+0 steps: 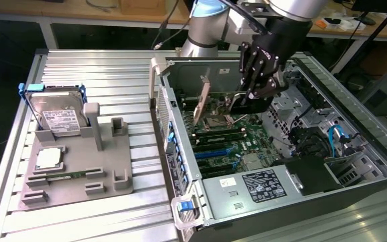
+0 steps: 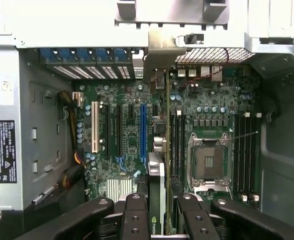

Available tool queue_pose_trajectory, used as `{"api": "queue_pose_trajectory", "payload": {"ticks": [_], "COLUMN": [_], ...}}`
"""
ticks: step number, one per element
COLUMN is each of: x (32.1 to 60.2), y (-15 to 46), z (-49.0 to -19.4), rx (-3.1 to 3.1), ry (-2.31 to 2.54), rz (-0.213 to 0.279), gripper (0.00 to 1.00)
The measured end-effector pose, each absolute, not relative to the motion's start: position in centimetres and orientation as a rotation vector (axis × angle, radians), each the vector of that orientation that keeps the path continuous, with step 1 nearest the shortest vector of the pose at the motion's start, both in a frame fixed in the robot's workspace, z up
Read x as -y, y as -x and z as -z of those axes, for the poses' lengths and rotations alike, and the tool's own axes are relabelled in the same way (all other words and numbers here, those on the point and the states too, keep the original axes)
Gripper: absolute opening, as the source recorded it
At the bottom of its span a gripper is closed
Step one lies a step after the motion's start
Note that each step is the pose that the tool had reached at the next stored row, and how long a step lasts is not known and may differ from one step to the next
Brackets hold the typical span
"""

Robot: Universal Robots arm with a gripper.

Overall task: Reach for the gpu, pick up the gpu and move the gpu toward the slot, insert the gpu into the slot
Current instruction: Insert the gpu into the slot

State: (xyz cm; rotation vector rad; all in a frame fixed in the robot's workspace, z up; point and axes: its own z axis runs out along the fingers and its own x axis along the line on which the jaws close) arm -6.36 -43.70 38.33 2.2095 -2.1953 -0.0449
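Dark gpu (image 2: 157, 187) edge-on between the jaws, gripper (image 2: 162, 217) clamped on it; I see blue slot (image 2: 143, 130) just beside the card

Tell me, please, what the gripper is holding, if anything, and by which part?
The gripper holds the gpu, pinched across its flat faces at the end away from its metal bracket.

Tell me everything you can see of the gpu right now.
The gpu is a thin card seen edge-on, with a metal end bracket and a small logo near the tool, whose fingers clamp it on both sides. It hangs on edge above the motherboard, beside the blue slot, not seated in it.
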Motion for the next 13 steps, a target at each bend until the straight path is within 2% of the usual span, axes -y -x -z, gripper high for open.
{"api": "queue_pose_trajectory", "payload": {"ticks": [13], "x": [43.7], "y": [7.2], "z": [-36.5], "rx": [2.21], "ry": [-2.225], "rz": [0.012], "gripper": [0.27]}}
